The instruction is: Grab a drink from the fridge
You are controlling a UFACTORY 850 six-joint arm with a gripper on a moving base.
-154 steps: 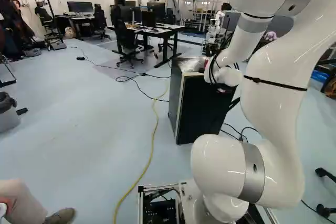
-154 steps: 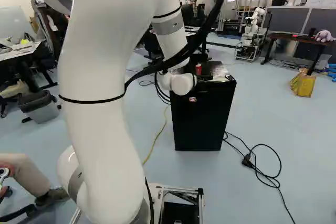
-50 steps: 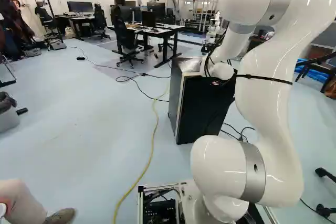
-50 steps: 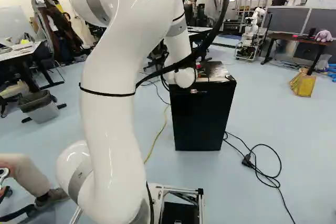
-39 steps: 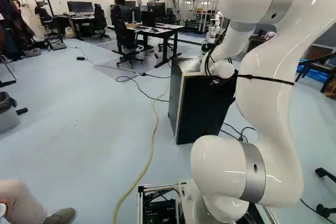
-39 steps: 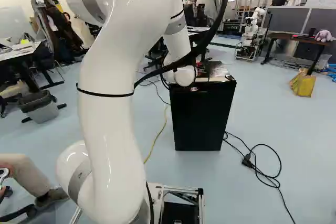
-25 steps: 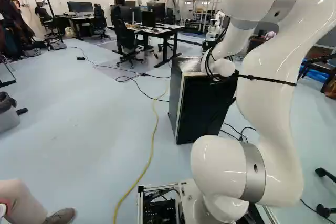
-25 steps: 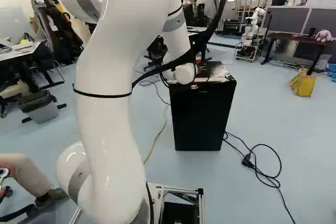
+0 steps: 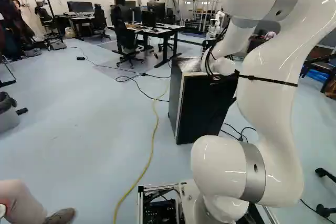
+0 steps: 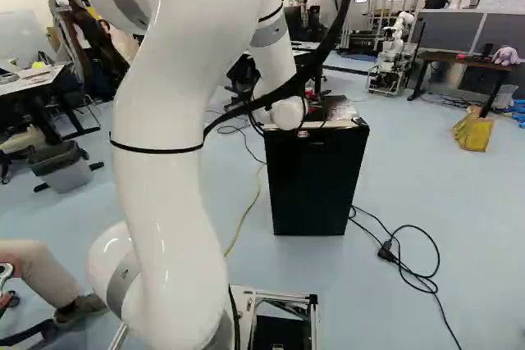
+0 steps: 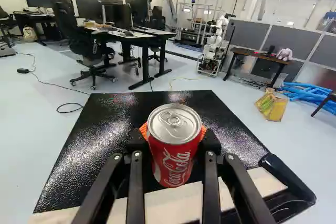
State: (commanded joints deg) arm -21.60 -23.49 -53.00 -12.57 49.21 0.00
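In the right base view the gripper (image 10: 313, 111) is mostly hidden beyond the white wrist, over the black fridge (image 10: 318, 182). The wrist view shows the gripper (image 11: 174, 153) shut on a red drink can (image 11: 175, 161), its silver lid facing up and an orange pad showing at each side. Below and beyond the can spreads the fridge's glossy black top (image 11: 105, 129), with a pale strip (image 11: 236, 190) along its front edge. Whether the can's base touches anything there is unclear. The fridge door's front looks closed in both base views.
Bright glare lies on the fridge. A yellow cable (image 9: 153, 145) crosses the floor left of it; black cables (image 10: 418, 272) lie to its right. Desks (image 9: 157, 29) and another robot (image 10: 394, 51) stand farther back. A person's leg (image 10: 41, 272) is near the base.
Over three seconds the wrist has risen slightly above the fridge's front. The upper arm swung one way, then partly back during the last second. The base and fridge have stayed put.
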